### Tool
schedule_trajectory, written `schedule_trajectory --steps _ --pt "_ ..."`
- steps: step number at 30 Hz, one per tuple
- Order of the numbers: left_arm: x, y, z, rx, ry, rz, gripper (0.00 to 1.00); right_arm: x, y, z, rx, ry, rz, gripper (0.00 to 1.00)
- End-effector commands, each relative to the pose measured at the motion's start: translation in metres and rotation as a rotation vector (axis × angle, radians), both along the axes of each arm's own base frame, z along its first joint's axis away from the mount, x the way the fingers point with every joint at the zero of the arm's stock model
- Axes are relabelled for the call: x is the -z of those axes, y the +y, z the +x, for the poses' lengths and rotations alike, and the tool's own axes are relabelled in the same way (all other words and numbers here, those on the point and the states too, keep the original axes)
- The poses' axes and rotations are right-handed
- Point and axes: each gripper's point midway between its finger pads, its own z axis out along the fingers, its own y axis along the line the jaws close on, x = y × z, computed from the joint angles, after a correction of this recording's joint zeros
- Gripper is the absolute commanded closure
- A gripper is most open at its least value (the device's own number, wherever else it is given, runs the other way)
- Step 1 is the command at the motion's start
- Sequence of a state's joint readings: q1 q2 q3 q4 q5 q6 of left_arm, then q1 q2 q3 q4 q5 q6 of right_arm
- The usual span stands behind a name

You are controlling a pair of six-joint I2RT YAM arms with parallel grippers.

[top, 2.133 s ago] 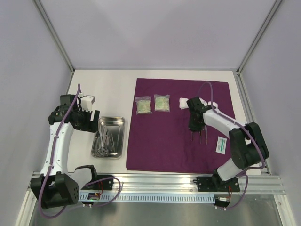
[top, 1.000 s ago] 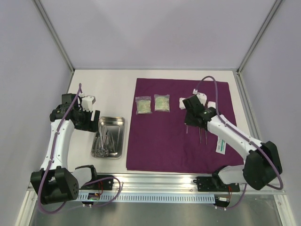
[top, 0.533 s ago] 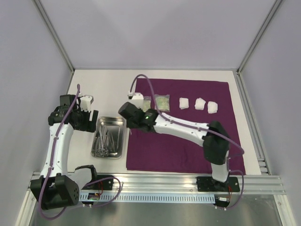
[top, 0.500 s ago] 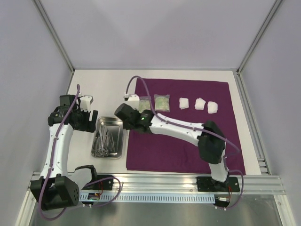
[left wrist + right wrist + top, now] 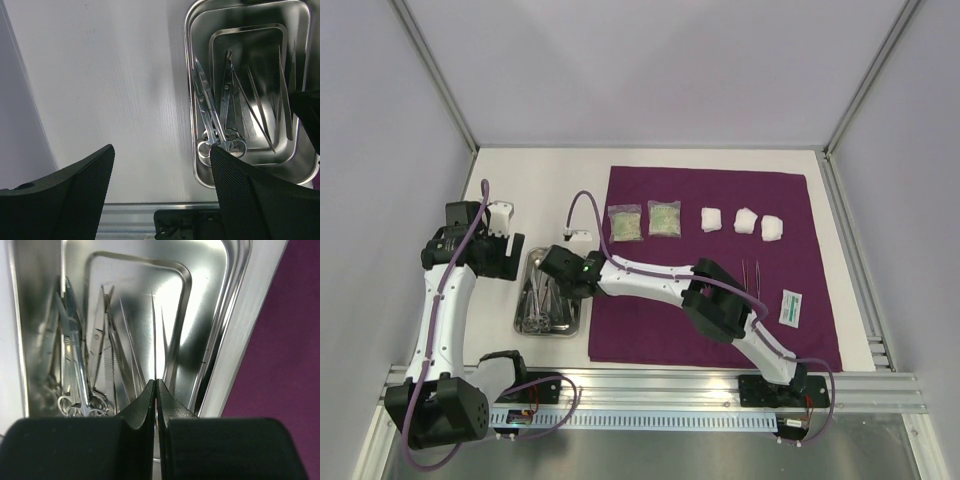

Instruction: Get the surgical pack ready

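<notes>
White tabletop [image 5: 550,180], right hand [image 5: 156,382] pinched together over steel tray [image 5: 239,300], left hand [image 5: 161,156] spread wide beside it

Deep-purple sheet [image 5: 720,190], shiny silver tray [image 5: 548,332]

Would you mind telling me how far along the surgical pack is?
Done: sheet spread flat, with packets, gauze pads and tweezers laid out. In hand: right gripper, shut, is over the tray; left gripper hangs open beside it. Remaining: scissors and more tweezers lie in the tray, and the sheet is not yet folded.
</notes>
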State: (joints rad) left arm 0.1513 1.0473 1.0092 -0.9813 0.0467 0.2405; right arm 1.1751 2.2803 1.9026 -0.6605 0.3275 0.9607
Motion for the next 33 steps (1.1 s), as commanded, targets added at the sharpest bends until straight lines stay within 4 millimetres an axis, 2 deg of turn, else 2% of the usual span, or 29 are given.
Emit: schedule_trajectory --steps 1,3,6,13,24,33 --pt "-0.013 0.003 0.008 -0.01 -0.061 0.012 0.14 -0.001 0.012 -0.005 0.058 0.031 0.038 0.99" --pt "-0.013 0.002 0.008 -0.006 -0.062 0.009 0.14 0.01 0.01 -0.004 0.071 0.034 0.009 1.0" --pt "-0.013 0.002 0.008 -0.004 -0.062 0.008 0.14 0.016 0.009 -0.001 0.086 0.033 -0.025 0.99" --pt "-0.01 0.002 0.01 -0.003 -0.054 0.006 0.14 0.034 0.015 -0.015 0.099 0.128 -0.008 1.0" --pt "-0.009 0.002 0.011 -0.002 -0.055 0.003 0.14 0.039 0.027 -0.029 0.12 0.224 0.05 0.99" --pt "-0.01 0.001 0.009 0.0 -0.055 0.001 0.13 0.039 0.018 -0.025 0.173 0.21 0.025 0.99"
